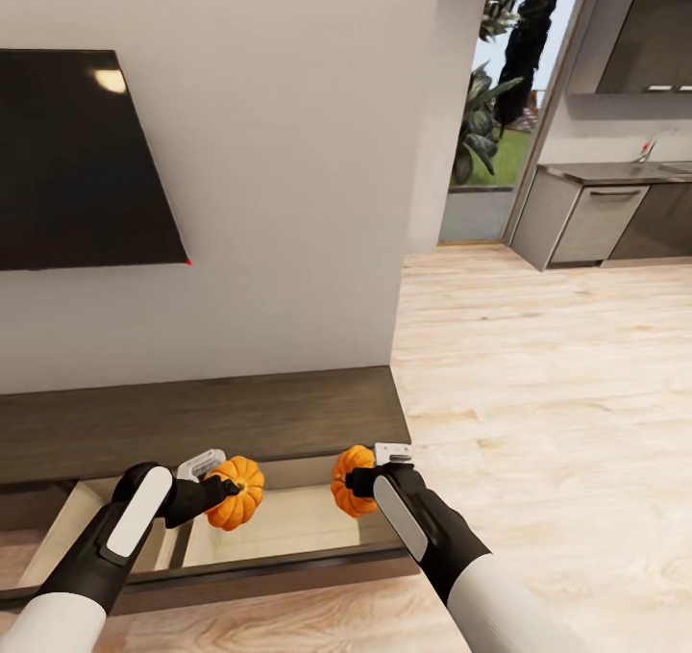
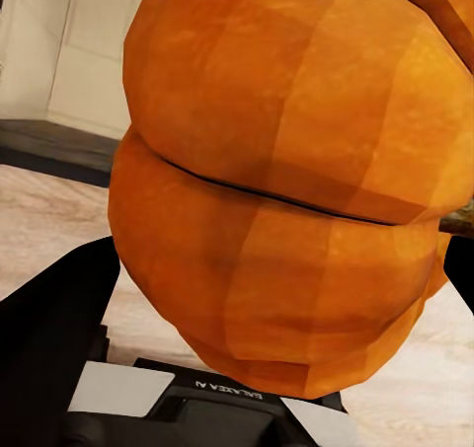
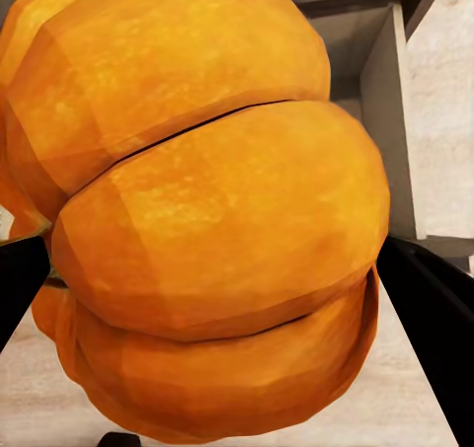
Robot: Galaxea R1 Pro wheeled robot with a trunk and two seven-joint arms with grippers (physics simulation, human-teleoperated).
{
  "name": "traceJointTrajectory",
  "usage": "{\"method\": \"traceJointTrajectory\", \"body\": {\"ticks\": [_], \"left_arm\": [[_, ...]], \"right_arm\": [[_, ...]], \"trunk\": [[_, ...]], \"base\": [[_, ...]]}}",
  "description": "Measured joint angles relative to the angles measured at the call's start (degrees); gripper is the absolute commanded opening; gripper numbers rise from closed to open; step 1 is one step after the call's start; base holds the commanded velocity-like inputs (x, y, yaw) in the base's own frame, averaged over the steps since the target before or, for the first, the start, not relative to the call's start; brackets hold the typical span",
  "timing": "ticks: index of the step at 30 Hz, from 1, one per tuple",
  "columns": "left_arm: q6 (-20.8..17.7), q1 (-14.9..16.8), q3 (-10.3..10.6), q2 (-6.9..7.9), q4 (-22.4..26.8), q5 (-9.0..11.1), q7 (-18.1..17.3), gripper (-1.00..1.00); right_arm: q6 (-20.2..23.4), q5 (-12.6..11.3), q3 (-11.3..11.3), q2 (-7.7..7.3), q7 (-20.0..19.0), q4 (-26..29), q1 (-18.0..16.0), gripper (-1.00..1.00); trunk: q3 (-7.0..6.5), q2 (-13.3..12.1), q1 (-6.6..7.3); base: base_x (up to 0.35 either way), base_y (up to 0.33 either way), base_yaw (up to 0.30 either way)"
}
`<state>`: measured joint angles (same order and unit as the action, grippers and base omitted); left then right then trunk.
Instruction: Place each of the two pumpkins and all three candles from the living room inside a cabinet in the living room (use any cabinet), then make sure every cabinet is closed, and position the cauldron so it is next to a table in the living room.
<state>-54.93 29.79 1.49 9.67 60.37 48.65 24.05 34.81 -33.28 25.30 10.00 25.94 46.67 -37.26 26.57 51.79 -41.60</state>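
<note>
Two bright-orange ribbed pumpkins hang over the open drawer of the long dark-brown cabinet (image 1: 192, 417). My left gripper (image 1: 223, 488) is shut on one pumpkin (image 1: 238, 491), which looms close in the left wrist view (image 2: 276, 190). My right gripper (image 1: 363, 478) is shut on the other pumpkin (image 1: 350, 480), seen large in the right wrist view (image 3: 207, 220). Both pumpkins are above the drawer's pale wood inside (image 1: 288, 523), apart from each other. The candles and the cauldron are out of view.
A black TV (image 1: 77, 158) hangs on the white wall above the cabinet. The drawer's dark front (image 1: 269, 566) juts toward me. Light wood floor (image 1: 548, 393) spreads right to a kitchen counter (image 1: 605, 206) and a glass doorway (image 1: 490, 124).
</note>
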Motion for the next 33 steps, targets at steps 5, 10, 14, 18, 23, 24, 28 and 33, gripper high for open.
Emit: {"method": "traceJointTrajectory", "body": {"ticks": [5, 10, 14, 18, 23, 24, 28, 33], "left_arm": [[0.00, 0.00, 0.00, -0.01, 0.01, -0.06, 0.03, -1.00], [0.06, 0.00, 0.00, -0.01, 0.02, 0.22, -0.01, -1.00], [-0.03, 0.00, -0.01, 0.01, 0.01, -0.15, 0.01, -1.00], [0.00, 0.00, 0.00, 0.00, 0.01, 0.01, 0.00, -1.00], [0.04, 0.00, 0.05, 0.00, 0.01, 0.19, -0.01, -1.00], [0.01, 0.00, 0.06, 0.00, 0.01, 0.06, 0.01, -1.00], [0.05, 0.00, 0.03, -0.01, 0.02, 0.20, 0.01, -1.00], [0.00, 0.00, 0.00, 0.02, 0.01, 0.03, -0.05, -1.00]], "right_arm": [[-0.48, -0.04, 0.01, 0.00, -0.49, 0.12, 0.07, -1.00], [-0.58, 0.04, 0.02, 0.00, -1.79, 0.25, 0.08, -1.00], [-0.58, -0.10, 0.04, 0.00, -2.02, 0.26, 0.09, -1.00], [-0.63, -0.13, 0.02, 0.00, -2.08, 0.26, 0.09, -1.00], [-0.61, 0.00, 0.05, 0.00, -2.09, 0.26, 0.09, -1.00], [-0.62, -0.03, 0.07, 0.00, -2.10, 0.26, 0.09, -1.00], [-0.60, 0.04, 0.09, 0.00, -2.14, 0.26, 0.09, -1.00], [-0.66, 0.00, 0.10, 0.00, -2.18, 0.26, 0.09, -1.00]], "trunk": [[0.00, 0.00, 0.00], [-0.02, 0.00, 0.00], [-0.02, 0.00, 0.00], [-0.02, 0.00, 0.00], [-0.02, 0.00, 0.00], [-0.02, 0.00, 0.00], [-0.02, 0.00, 0.00], [-0.02, 0.00, 0.00]], "base": [[0.050, 0.003, 0.000], [0.007, 0.000, 0.092], [0.001, 0.000, 0.190], [0.102, 0.000, 0.036], [0.156, -0.028, 0.004], [0.106, -0.078, 0.001], [0.096, -0.082, 0.000], [0.014, -0.012, 0.000]]}}
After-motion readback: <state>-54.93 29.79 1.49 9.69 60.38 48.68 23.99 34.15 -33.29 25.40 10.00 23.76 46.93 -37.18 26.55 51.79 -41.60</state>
